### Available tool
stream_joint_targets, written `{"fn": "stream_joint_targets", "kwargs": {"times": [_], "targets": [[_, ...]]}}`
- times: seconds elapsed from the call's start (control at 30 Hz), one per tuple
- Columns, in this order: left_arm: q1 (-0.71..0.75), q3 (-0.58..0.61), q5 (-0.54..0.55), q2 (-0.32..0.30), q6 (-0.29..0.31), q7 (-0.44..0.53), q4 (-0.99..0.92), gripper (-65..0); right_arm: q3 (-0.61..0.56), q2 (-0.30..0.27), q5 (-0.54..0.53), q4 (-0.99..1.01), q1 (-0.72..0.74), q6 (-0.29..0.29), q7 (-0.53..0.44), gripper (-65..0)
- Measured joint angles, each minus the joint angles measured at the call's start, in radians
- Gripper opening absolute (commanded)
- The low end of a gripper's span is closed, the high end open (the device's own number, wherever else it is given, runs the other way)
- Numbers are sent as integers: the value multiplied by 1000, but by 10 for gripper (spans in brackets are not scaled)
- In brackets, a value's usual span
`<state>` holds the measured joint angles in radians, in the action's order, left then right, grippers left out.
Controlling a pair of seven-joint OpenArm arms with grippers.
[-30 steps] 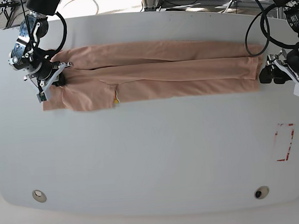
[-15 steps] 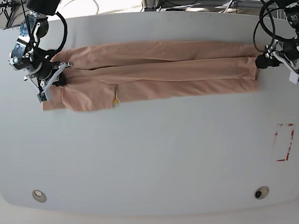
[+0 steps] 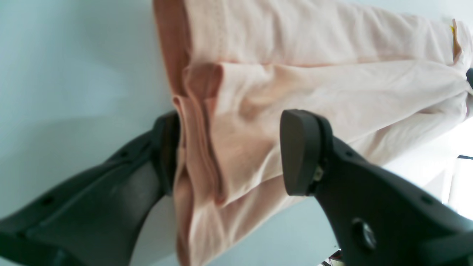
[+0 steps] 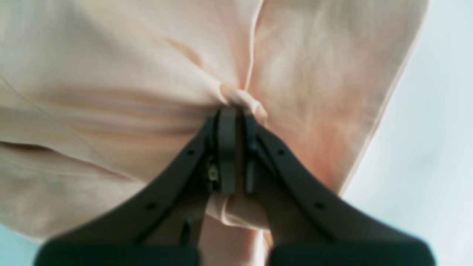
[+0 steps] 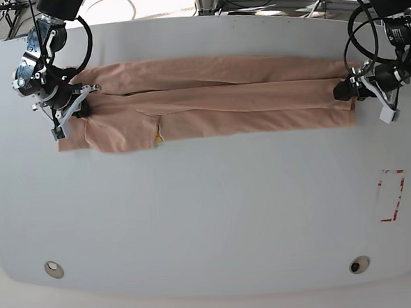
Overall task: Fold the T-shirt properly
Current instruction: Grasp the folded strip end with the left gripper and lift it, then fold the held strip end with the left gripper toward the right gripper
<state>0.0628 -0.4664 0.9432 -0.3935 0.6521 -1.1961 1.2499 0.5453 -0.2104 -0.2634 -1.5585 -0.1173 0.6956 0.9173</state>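
Cloth lies in a long narrow band across the far side of the white bench (image 5: 209, 216): the T-shirt (image 5: 216, 97), already folded lengthwise. The right gripper (image 4: 235, 114) has its fingers (image 4: 226, 147) pressed together on a pinch of fabric at one end. At the other end the left gripper (image 3: 229, 147) stands with its fingers (image 3: 299, 147) wide apart, straddling the layered hem without clamping it, probably lined up to take hold so both ends can be carried over for a crosswise fold.
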Motion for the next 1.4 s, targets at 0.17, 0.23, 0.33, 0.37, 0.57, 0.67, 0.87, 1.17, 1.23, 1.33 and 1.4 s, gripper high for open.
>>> {"fn": "stream_joint_targets", "kwargs": {"times": [0.17,0.23,0.33,0.37,0.57,0.67,0.87,1.17,1.23,1.33,1.4], "targets": [[3,27,6,6,0,9,5,-460,0,1,2,-4,0,0,2,-623],[6,39,4,5,-1,8,5,-572,2,3,6,-4,0,0,2,-623],[10,60,-1,5,-4,4,4,-650,3,8,6,-4,0,0,2,-623],[12,66,-3,5,-3,4,5,-646,3,11,5,-4,0,0,2,-623],[17,67,-116,11,-5,-29,118,-633,3,11,5,-5,0,0,2,-623],[35,78,-144,14,-11,-39,230,-633,2,12,4,-5,0,0,2,-623],[68,142,-147,5,-11,-37,481,-633,2,13,4,-5,0,0,1,-623],[70,312,-138,51,-103,-38,654,-633,2,13,5,-5,0,0,2,-623],[69,332,-139,72,-135,-38,656,-633,2,13,5,-5,0,0,1,-623],[50,366,-154,110,-146,-45,656,-633,2,13,5,-5,0,0,2,-623],[36,397,-158,131,-148,-44,656,-633,1,13,5,-5,0,0,2,-623]]}}
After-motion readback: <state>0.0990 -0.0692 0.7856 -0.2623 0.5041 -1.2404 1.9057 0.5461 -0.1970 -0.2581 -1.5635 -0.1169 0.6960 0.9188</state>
